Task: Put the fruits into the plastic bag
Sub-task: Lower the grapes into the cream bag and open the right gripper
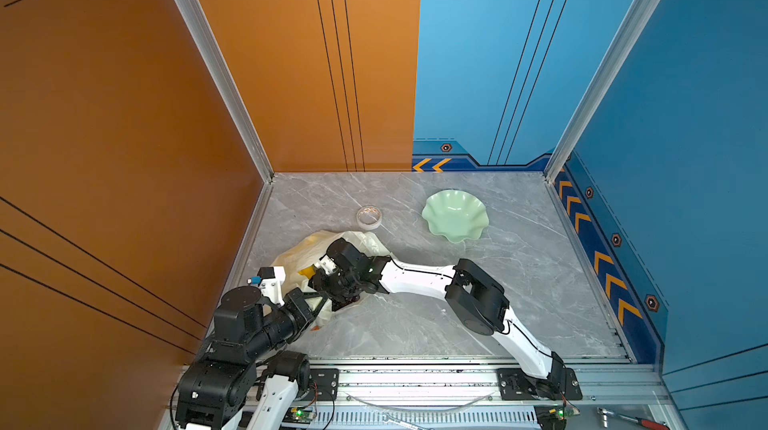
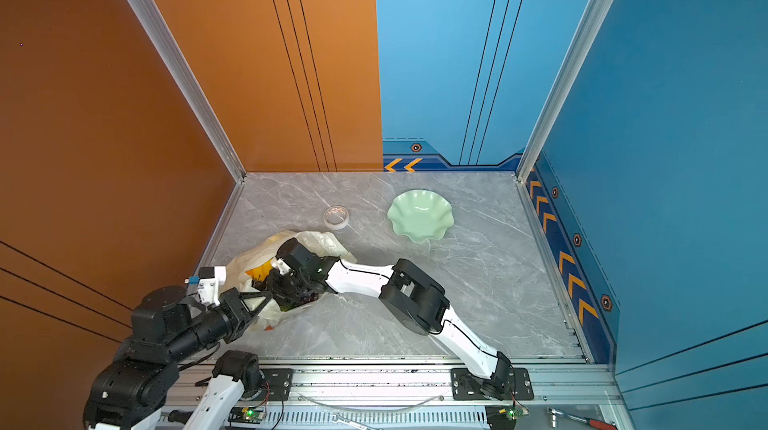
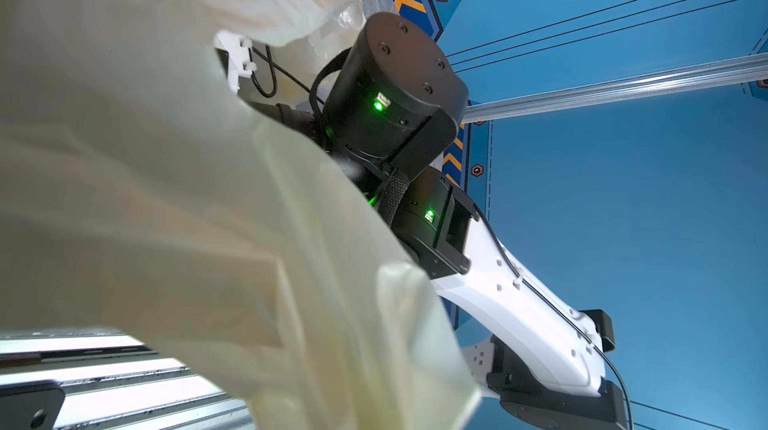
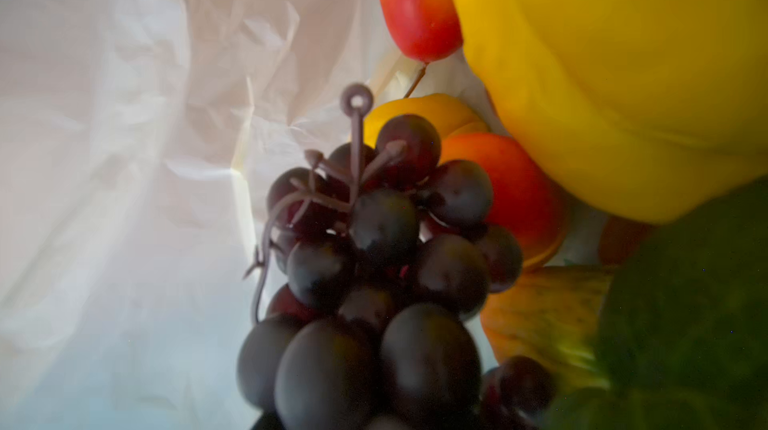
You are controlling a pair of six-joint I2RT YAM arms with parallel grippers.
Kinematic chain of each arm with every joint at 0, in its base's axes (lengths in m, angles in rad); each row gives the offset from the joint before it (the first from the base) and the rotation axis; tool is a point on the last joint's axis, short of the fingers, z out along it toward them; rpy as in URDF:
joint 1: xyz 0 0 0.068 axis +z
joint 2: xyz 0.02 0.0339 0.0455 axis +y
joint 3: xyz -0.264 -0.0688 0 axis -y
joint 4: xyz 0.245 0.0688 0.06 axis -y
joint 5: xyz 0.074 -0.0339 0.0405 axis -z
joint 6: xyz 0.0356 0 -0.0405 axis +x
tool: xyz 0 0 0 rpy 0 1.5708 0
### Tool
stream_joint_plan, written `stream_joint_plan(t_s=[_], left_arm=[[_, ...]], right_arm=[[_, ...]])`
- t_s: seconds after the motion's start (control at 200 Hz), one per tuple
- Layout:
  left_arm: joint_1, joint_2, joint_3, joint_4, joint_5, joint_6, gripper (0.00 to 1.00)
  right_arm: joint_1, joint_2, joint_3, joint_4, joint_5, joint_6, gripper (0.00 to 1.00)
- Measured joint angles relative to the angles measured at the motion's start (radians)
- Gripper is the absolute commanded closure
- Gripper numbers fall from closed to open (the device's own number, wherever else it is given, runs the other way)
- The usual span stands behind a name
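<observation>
Plastic bag point(image 1: 291, 255) is lying crumpled on the grey marble worktop point(image 1: 415, 324) by its left edge, toward the near left corner, and is showing the same way in both top views point(image 2: 245, 261). Left claw point(image 1: 318, 303) is sitting at the bag's near rim with jaws closed, pinching the thin film and holding the mouth up. In the left wrist view the cream film point(image 3: 166, 157) is draping right over the lens, so the fingers are not showing. Right arm is reaching across the middle and the right claw point(image 1: 338, 288) is poking into the bag mouth. Its tips are hidden by film, and it is part open, but I cannot tell if it is gripping anything. Right wrist view is looking inside the bag point(image 4: 124, 157). Dark purple grapes point(image 4: 374, 261) are filling the centre, very close to the lens. Packed against them are a small yellow-orange fruit point(image 4: 424, 111) and a second red-orange fruit point(image 4: 507, 191). A big yellow fruit point(image 4: 623, 74) is lying beside a stemmed red-orange fruit point(image 4: 419, 3). A green ball point(image 4: 685, 303) and a green-yellow oblong fruit point(image 4: 544, 315) are crowding in too, blurred. Pale green wavy-rimmed dish point(image 1: 455, 215) is sitting toward the far edge, right of centre, well apart from the bag. Clear tape roll point(image 1: 370, 225) is lying flat between the bag and the far edge, near the bag, left of the dish.
</observation>
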Motion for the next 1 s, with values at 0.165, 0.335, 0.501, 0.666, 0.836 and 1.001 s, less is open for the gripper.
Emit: stream_joint_plan(t_s=[0.165,0.335,0.501,0.666,0.836,1.001], left_arm=[[0.000,-0.018,0.000,0.000,-0.003,-0.008,1.00],[0.000,-0.023,0.006,-0.016,-0.003,-0.012,1.00],[-0.005,-0.024,0.009,-0.032,-0.003,-0.011,1.00],[-0.009,-0.034,0.010,-0.047,-0.014,-0.011,1.00],[-0.020,-0.040,0.010,-0.049,-0.034,-0.011,1.00],[-0.027,-0.040,0.010,-0.049,-0.053,-0.011,1.00]], right_arm=[[0.000,0.011,0.058,-0.111,0.038,-0.066,0.62],[-0.001,0.011,0.074,-0.184,0.073,-0.111,0.47],[-0.001,0.011,0.084,-0.230,0.100,-0.150,0.31],[-0.002,-0.016,0.092,-0.283,0.127,-0.206,0.00],[-0.012,-0.069,0.119,-0.412,0.169,-0.269,0.00],[-0.021,-0.100,0.164,-0.516,0.207,-0.332,0.00]])
